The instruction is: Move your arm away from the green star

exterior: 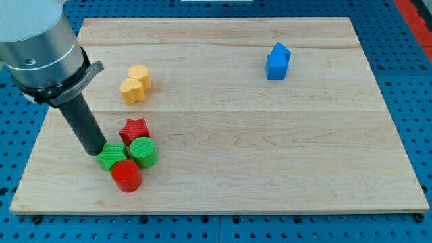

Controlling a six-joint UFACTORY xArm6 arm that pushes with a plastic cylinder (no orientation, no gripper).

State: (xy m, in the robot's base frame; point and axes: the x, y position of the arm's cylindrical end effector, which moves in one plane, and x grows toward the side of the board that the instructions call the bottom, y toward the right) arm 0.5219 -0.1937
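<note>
My tip (96, 152) has no claw to see and touches the small green star block (109, 158) near the wooden desk's (270, 155) bottom left, so I should pull away.

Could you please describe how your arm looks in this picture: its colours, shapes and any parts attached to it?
My arm ends in a wide grey metal cylinder with a smooth, slightly shiny surface. Below it sits a dark collar with a small tab sticking out toward the view's right. From the collar a straight black round rod goes down to my tip. I see no cables, labels or markings.
</note>
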